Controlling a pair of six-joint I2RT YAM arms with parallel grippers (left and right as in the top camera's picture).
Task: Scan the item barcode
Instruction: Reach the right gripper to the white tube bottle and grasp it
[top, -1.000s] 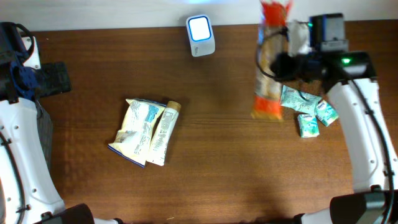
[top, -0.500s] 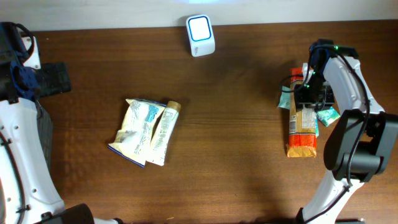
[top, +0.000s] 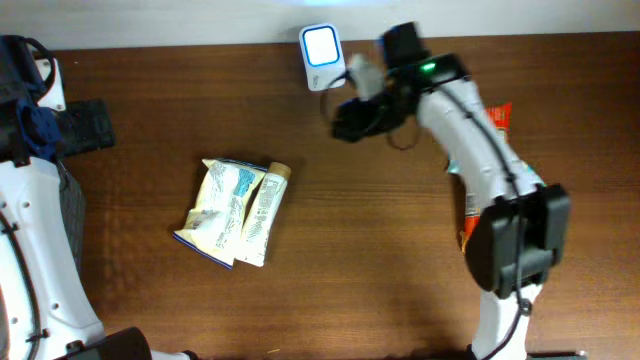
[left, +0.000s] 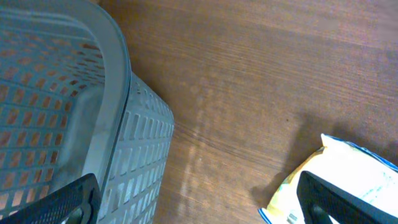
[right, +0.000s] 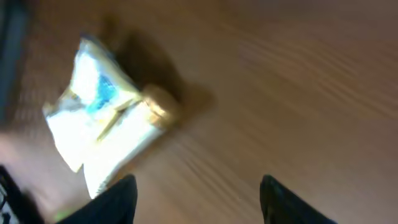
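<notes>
The white barcode scanner (top: 322, 55) with a lit blue face stands at the table's far edge. A yellow-and-white pouch (top: 215, 211) and a white tube (top: 264, 212) lie side by side left of centre; they also show blurred in the right wrist view, pouch (right: 93, 109) and tube (right: 134, 134). My right gripper (top: 343, 124) hangs open and empty just right of the scanner, over bare wood (right: 199, 202). An orange package (top: 498, 118) lies at the right, mostly hidden under the right arm. My left gripper (top: 88, 127) is wide open at the left edge, holding nothing (left: 199, 205).
A grey slatted basket (left: 93, 118) fills the left of the left wrist view, close beside the left gripper. The pouch's corner (left: 348, 177) reaches in at that view's lower right. The right arm crosses the table's right half from the near edge.
The right gripper has opened and let go of the orange package at the right. The arm then swung left and now sits near the scanner. The left arm has not moved.
</notes>
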